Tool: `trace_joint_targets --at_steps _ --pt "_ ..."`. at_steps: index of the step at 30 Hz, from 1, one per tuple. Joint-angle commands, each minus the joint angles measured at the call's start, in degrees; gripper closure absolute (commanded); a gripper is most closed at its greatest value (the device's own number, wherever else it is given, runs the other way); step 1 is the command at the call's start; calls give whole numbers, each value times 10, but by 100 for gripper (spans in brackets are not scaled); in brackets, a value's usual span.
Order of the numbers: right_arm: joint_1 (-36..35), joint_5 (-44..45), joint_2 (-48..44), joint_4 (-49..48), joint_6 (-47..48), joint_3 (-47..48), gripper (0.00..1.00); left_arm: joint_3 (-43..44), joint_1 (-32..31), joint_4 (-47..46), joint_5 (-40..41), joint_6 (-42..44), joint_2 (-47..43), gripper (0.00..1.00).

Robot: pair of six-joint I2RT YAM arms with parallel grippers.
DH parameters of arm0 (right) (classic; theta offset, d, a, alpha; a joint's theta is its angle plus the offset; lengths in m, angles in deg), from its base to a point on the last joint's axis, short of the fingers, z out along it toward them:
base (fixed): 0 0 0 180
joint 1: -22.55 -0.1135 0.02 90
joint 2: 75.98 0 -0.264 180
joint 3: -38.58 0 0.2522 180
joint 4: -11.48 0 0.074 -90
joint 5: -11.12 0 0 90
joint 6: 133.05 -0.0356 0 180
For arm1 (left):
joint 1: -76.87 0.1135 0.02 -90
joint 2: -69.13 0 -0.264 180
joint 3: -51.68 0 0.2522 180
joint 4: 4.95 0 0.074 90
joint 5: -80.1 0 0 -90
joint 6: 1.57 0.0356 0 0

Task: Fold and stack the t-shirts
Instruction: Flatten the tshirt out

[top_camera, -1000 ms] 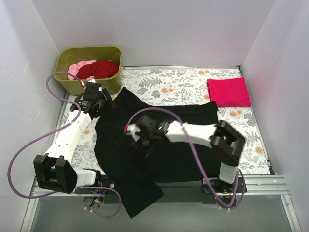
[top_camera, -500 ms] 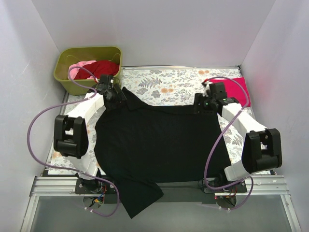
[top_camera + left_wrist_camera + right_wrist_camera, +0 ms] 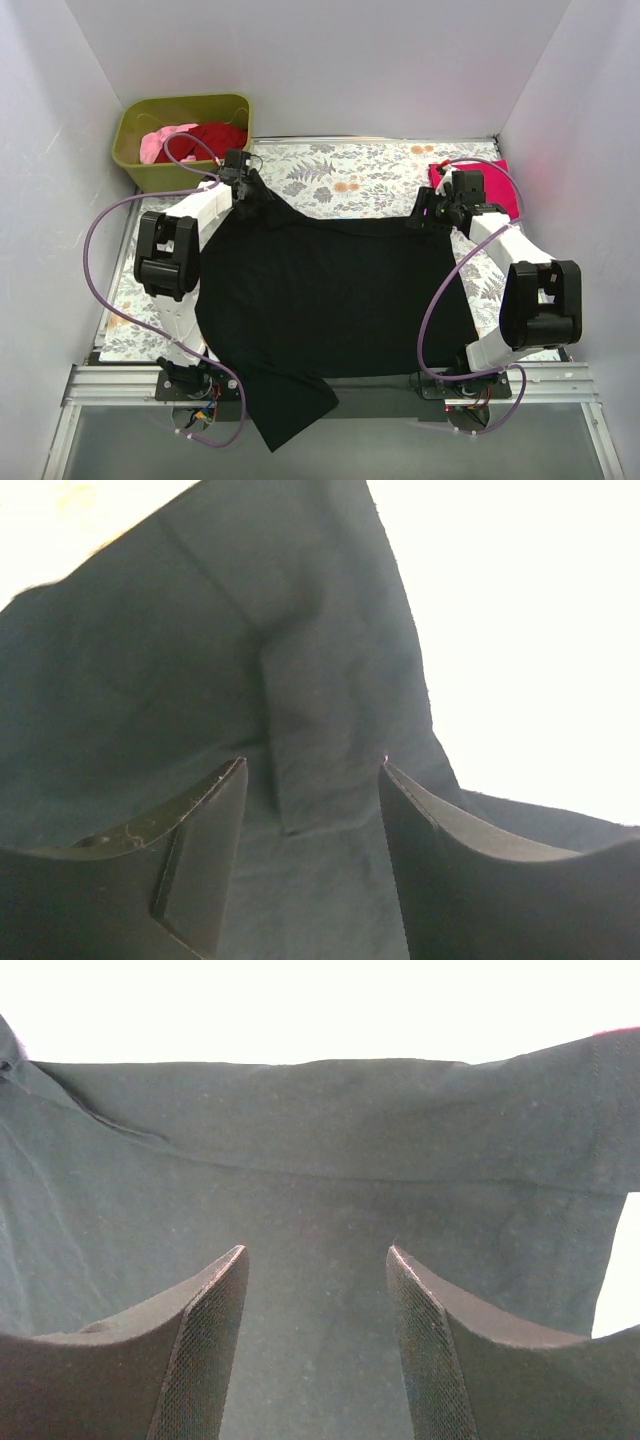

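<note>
The black t-shirt (image 3: 330, 290) lies spread flat across the table cloth, with one part hanging over the near edge. My left gripper (image 3: 256, 194) is open over its far left corner; the left wrist view shows black cloth (image 3: 300, 680) between the spread fingers of the left gripper (image 3: 312, 764). My right gripper (image 3: 425, 217) is open over the far right corner, its fingers spread above black cloth (image 3: 320, 1160) around the gripper's middle (image 3: 316, 1250). The magenta-pink shirt (image 3: 493, 188) lies folded at the back right. The dark red shirt (image 3: 216, 138) and the pale pink shirt (image 3: 160, 141) lie in the tub.
The olive-green tub (image 3: 135, 125) stands at the back left corner, close behind my left gripper. The floral table cloth (image 3: 350, 175) shows behind the black shirt. White walls close in the left, back and right sides. Purple cables loop beside both arms.
My right arm has swung from the middle of the black shirt to its far right corner. My left gripper has moved farther back along the far left corner. The shirt lies much as it did before.
</note>
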Motion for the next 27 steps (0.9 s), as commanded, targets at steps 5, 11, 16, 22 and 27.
trace_joint_targets --at_steps 5,11,16,22,27 --pt "18 -18 9 -41 -7 -3 45 8 -25 -18 21 -18 6 50" --pt "24 -23 6 -47 -7 -8 45 -30 -31 -23 42 -33 0 50" --pt "28 -31 7 -56 -7 -19 45 -35 -40 -28 53 -34 5 50" --pt "32 -33 13 -66 0 -21 45 -39 -46 -41 59 -32 -6 57" --pt "37 -29 18 -78 1 -21 46 -40 -51 -53 49 -26 -4 68"
